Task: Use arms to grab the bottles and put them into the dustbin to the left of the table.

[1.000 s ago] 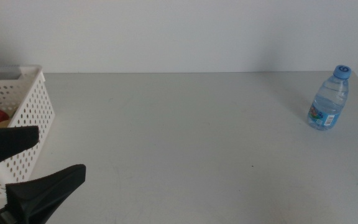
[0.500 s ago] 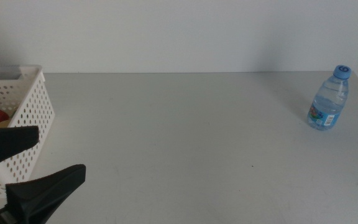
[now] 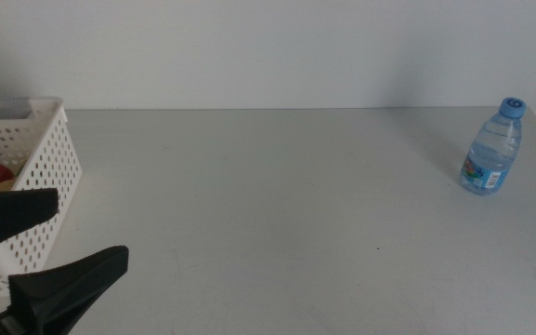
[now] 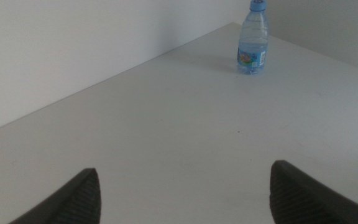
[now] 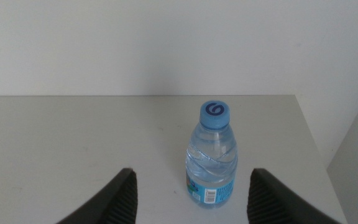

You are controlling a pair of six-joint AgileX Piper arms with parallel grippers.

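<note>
Facing the water bottle point(image 5: 211, 155), right claw point(image 5: 191, 193) gapes.

Left arm's black two-jaw tool point(image 3: 49, 247): low at the middle view's left edge, jaws spread wide, empty.
Right arm's black two-jaw tool point(image 5: 191, 190): jaws apart, empty.

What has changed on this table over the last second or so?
Almost nothing. A small dark sliver now shows at the middle view's right edge; what it is cannot be told. The water bottle stands where it was, the left gripper waits open by the white basket, unmoved.
</note>
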